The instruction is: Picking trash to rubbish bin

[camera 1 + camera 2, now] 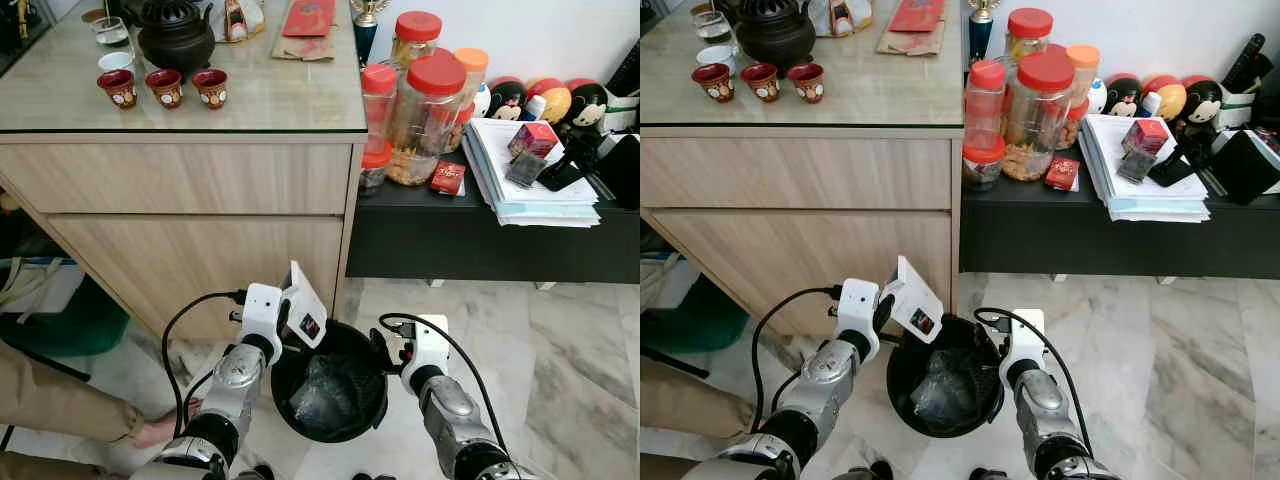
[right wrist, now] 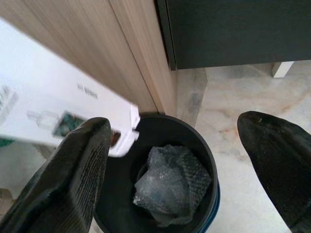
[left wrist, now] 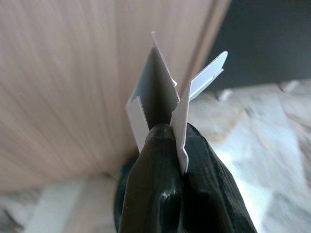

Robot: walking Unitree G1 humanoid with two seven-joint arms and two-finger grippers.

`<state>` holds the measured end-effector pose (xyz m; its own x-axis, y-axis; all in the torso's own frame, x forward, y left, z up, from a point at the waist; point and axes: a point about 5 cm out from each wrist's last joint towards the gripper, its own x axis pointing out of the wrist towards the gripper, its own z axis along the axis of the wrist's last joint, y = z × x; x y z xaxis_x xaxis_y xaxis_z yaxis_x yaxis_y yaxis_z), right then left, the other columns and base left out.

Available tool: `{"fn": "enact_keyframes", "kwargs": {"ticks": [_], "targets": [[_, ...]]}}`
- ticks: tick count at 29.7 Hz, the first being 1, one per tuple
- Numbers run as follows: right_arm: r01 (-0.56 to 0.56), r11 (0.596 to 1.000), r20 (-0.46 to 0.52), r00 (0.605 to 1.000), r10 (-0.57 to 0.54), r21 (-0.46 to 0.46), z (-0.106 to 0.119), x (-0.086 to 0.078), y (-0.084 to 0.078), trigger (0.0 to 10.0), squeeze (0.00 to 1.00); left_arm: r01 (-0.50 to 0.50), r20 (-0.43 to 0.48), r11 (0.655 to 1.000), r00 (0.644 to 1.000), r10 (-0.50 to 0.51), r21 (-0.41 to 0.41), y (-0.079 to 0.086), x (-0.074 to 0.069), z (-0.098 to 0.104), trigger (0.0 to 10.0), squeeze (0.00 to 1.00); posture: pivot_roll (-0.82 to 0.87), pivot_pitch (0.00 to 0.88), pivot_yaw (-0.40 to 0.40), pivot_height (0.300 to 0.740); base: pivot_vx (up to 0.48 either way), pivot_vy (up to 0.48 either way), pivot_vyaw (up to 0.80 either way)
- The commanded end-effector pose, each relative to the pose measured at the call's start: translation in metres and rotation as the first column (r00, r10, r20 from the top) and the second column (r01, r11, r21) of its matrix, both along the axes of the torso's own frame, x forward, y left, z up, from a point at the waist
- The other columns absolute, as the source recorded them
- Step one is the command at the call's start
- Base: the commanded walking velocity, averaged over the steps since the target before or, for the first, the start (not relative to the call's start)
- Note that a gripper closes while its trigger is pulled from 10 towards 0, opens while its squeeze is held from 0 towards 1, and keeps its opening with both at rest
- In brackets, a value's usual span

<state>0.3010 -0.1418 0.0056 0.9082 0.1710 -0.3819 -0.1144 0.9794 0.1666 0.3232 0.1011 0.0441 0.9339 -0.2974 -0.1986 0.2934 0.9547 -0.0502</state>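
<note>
Left gripper (image 3: 170,145): nearest to my wrist camera, its two black fingers were pressed together on the bottom edge of a white carton (image 1: 304,305), so it held the carton firmly.
Carton place: I saw it held up over the left rim of the bin (image 1: 285,400), tilted, just in front of the wooden cabinet (image 1: 200,180).
Carton handling: I judged it very light, thin cardboard, flattened and folded, with loose flaps that stood open. It should bend easily and would not break. The surface looked smooth, maybe a little slippery, so a grip on the folded edge, as it was, seemed the best place.
Carton look: white, glossy, with a small dark printed picture on one face.
Right gripper (image 2: 175,160): its fingers stood wide apart and held nothing; it hovered at the right rim of the bin.
Bin: round, black, hard plastic I think, standing on the floor (image 1: 560,350) close beside the cabinet.
Bin content: a crumpled grey bubble wrap (image 2: 172,182), soft and shiny, lay at the bottom.
Floor: pale marble tiles with grey veins, polished.
Cabinet: light wood grain, matte, flat drawer fronts.
Shelf (image 1: 480,235): low, black, with red-lidded jars and papers on it.
Person: a foot (image 1: 160,430) rested on the floor at my left side.
</note>
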Motion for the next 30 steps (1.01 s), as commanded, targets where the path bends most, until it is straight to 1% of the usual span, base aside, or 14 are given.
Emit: {"fn": "enact_keyframes", "kwargs": {"ticks": [1,6,9,12,13,17,18,19,23,28,30], "targets": [[0.002,1.0,-0.022,1.0,-0.002,0.001,-0.006,-0.006,-0.001,10.0,0.0,0.019,-0.079,1.0,0.997,-0.02,-0.009,-0.001,-0.013,-0.018,10.0,0.0,0.07,0.192,-0.019,0.74,0.0,0.0,0.0],[0.002,1.0,-0.026,1.0,-0.001,0.001,-0.008,-0.008,-0.002,10.0,0.0,0.037,-0.102,0.999,0.994,-0.038,-0.012,-0.001,-0.017,-0.023,10.0,0.0,0.08,0.192,-0.019,0.74,0.0,0.0,0.0],[0.001,1.0,-0.03,1.0,-0.001,0.003,-0.009,-0.008,-0.001,10.0,0.0,0.053,-0.116,0.998,0.992,-0.05,0.024,-0.001,-0.019,-0.026,10.0,0.0,0.08,0.196,-0.02,0.74,0.0,0.0,0.0],[0.002,1.0,-0.031,1.0,-0.002,0.005,-0.009,-0.009,0.0,10.0,0.0,0.043,-0.119,0.998,0.992,-0.038,0.044,0.002,-0.019,-0.027,10.0,0.0,0.08,0.197,-0.02,0.74,0.0,0.0,0.0],[0.0,1.0,-0.033,0.999,0.0,0.006,-0.009,-0.009,0.0,10.0,0.0,0.03,-0.118,0.998,0.993,-0.024,0.057,0.005,-0.018,-0.027,10.0,0.0,0.08,0.202,-0.02,0.74,0.0,0.0,0.0],[-0.003,1.0,-0.037,0.999,0.003,0.005,-0.01,-0.01,0.001,10.0,0.0,0.021,-0.115,0.999,0.993,-0.016,0.047,0.008,-0.017,-0.026,10.0,0.0,0.08,0.206,-0.018,0.74,0.0,0.0,0.0],[-0.002,1.0,-0.037,0.999,0.003,0.006,-0.01,-0.01,0.001,10.0,0.0,0.021,-0.114,0.999,0.993,-0.016,0.048,0.009,-0.017,-0.026,10.0,0.89,0.08,0.206,-0.018,0.74,0.0,0.0,0.0],[-0.001,1.0,-0.038,0.999,0.002,0.007,-0.01,-0.01,0.001,10.0,0.0,0.021,-0.114,0.999,0.993,-0.016,0.047,0.009,-0.017,-0.026,10.0,1.0,0.08,0.209,-0.016,0.74,0.0,0.0,0.0],[-0.009,1.0,-0.042,0.999,0.008,-0.009,-0.012,-0.011,0.0,10.0,0.0,0.023,-0.124,0.999,0.992,-0.016,0.048,0.012,-0.018,-0.027,10.0,1.0,0.08,0.212,-0.016,0.74,0.0,0.0,0.0],[-0.006,1.0,-0.049,0.999,0.006,-0.008,-0.013,-0.013,0.0,10.0,0.0,0.011,-0.128,0.999,0.992,-0.005,0.052,0.017,-0.019,-0.029,10.0,1.0,0.09,0.216,-0.017,0.74,0.0,0.0,0.0],[-0.005,1.0,-0.052,0.999,0.004,-0.007,-0.014,-0.014,0.0,10.0,0.0,0.002,-0.131,0.999,0.991,0.005,0.054,0.022,-0.022,-0.031,10.0,1.0,0.09,0.217,-0.016,0.74,0.0,0.0,0.0]]}}
